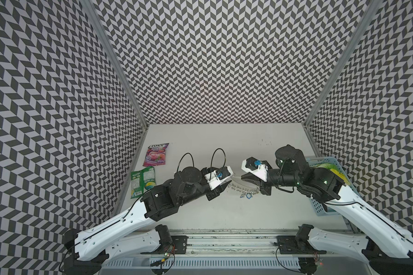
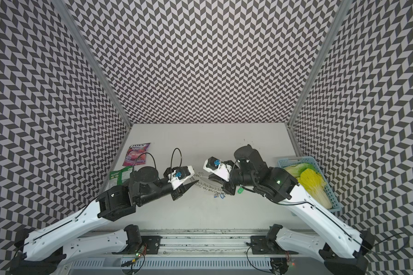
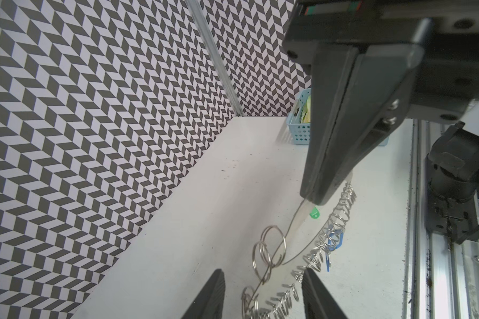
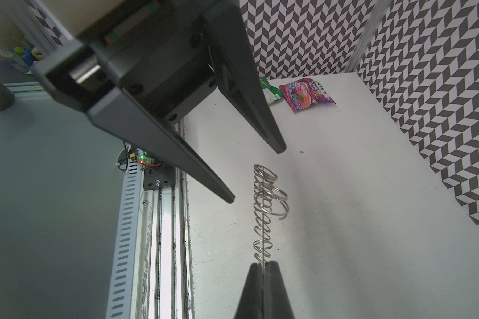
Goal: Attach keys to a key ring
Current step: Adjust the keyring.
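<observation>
Mid-frame in a top view, the stiff-looking, light key ring (image 2: 209,187) is pinched by its edge in the closed right jaws, the half-open left jaws straddling, seemingly not gripping, its other end; the green-tagged key (image 2: 240,190) lies lower right on the bench, best taken by its tag.

Left arm (image 1: 119,221) and right arm (image 1: 358,214) both reach in from the near side. Upper links slope inward, elbows bent, forearms angled toward each other, wrists close together at mid-scene.

Left end effector (image 3: 263,294): jaws parted, a clear gap between its two dark fingers (image 3: 209,297). Tips point toward the right arm. The right wrist view confirms the spread.

Right end effector (image 4: 263,269): jaws pressed together, tips aimed at the left one, pinching the thin edge of the key ring (image 4: 263,221).

The two end effectors are nearly tip to tip, not touching.
</observation>
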Tool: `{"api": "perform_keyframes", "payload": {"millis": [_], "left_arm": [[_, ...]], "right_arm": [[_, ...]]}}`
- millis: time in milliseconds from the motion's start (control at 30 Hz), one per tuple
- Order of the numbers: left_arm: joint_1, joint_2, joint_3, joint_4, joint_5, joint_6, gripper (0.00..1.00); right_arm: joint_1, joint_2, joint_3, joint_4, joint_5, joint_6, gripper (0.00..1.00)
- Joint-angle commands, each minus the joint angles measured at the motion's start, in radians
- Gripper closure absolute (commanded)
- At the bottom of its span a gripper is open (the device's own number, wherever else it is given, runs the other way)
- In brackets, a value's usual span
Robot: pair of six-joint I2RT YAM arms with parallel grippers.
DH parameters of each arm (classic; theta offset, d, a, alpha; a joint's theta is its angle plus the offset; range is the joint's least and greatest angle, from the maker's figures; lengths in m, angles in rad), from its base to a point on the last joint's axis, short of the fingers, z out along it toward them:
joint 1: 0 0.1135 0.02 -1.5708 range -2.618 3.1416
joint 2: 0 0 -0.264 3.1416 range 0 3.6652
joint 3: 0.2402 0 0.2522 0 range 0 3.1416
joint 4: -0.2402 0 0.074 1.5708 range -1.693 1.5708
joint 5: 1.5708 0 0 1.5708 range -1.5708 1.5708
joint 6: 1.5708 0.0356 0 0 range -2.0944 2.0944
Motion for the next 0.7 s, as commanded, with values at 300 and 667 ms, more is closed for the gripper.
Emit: {"api": "perform_keyframes", "payload": {"millis": [300, 667], "left_arm": [[-0.005, 0.018, -0.024, 0.099, -0.014, -0.025, 0.53], [-0.004, 0.025, -0.035, 0.087, 0.025, -0.049, 0.64]], "right_arm": [[-0.003, -0.027, 0.035, 0.031, -0.014, -0.001, 1.00], [-0.004, -0.042, 0.031, 0.033, -0.015, 0.005, 1.00]]}}
